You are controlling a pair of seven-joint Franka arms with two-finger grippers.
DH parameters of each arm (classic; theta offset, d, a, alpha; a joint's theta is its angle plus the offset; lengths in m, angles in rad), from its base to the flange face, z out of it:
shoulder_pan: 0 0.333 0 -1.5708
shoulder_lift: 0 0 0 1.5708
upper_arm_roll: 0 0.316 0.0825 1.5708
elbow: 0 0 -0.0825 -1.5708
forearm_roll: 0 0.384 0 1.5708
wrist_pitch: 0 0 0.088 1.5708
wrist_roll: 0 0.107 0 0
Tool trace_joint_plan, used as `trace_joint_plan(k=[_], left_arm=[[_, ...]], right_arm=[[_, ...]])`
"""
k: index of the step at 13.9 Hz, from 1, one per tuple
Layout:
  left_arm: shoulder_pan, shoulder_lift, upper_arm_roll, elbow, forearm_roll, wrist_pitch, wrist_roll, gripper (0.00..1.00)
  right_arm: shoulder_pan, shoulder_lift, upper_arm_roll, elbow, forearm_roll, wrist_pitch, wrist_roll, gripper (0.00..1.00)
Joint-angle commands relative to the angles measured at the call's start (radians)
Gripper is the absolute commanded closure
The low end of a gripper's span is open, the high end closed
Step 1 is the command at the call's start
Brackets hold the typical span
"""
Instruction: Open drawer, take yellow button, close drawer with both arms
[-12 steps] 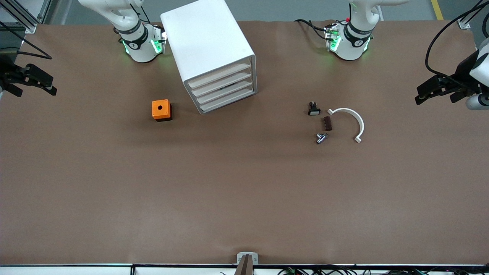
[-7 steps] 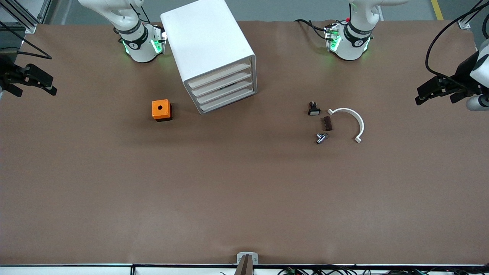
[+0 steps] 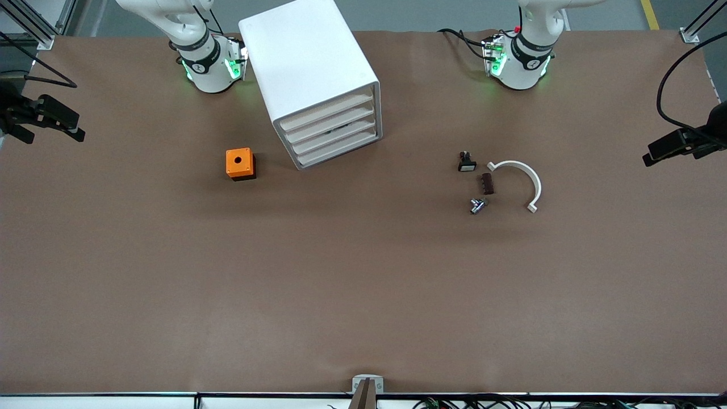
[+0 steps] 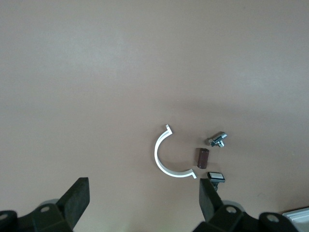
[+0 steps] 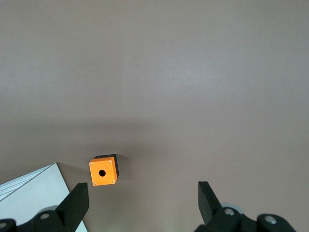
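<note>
The left arm's black two-finger pincer (image 3: 673, 149) hangs over the worktop's edge at the left arm's end, fingers (image 4: 77, 200) spread wide and holding nothing. The right arm's black pincer (image 3: 48, 118) hangs over the opposite end, also spread wide (image 5: 75, 205) and empty. Both are well apart from the tall boxy white cabinet (image 3: 309, 74), which stands on the brown paper-covered worktop (image 3: 363, 284) near the right arm's base, turned at an angle.

Its topmost flat white drawer (image 3: 326, 111) is shut, flush with the three below, so no step of the task looks begun. The small orange-capped pushbutton is nowhere in sight; presumably it lies inside that drawer.

Risks, as I judge them:
- The four drawer fronts are alike and closely stacked; a slightly low approach would hook the second one instead.
- The cabinet is unanchored and skewed. Pulling without the other arm bracing it could drag or swing it.
- The orange cube with a black hole (image 3: 240, 163), beside the cabinet toward the right arm's end, could be mistaken for the target by colour.
- So could the small black piece with a white face (image 3: 466, 163), lying with a curved white plastic clip (image 3: 525, 179), a small brown block (image 3: 487, 183) and a small metal fitting (image 3: 477, 205) toward the left arm's end.
</note>
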Motion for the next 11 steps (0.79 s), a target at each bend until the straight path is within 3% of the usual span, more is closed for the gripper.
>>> trace_joint_plan(k=[1,6,11], left_arm=[[-0.001,0.056,-0.002,0.016,-0.014,0.007,0.003,0.00],[-0.048,0.164,-0.026,0.009,-0.014,0.001,-0.039,0.00],[-0.235,0.230,-0.029,0.016,-0.075,-0.011,-0.410,0.00]], right_arm=[[0.000,-0.025,-0.003,-0.018,0.010,-0.003,-0.010,0.00],[0.000,-0.024,-0.003,-0.018,0.010,-0.004,-0.010,0.00],[0.000,-0.024,-0.003,-0.018,0.010,-0.003,-0.011,0.00]])
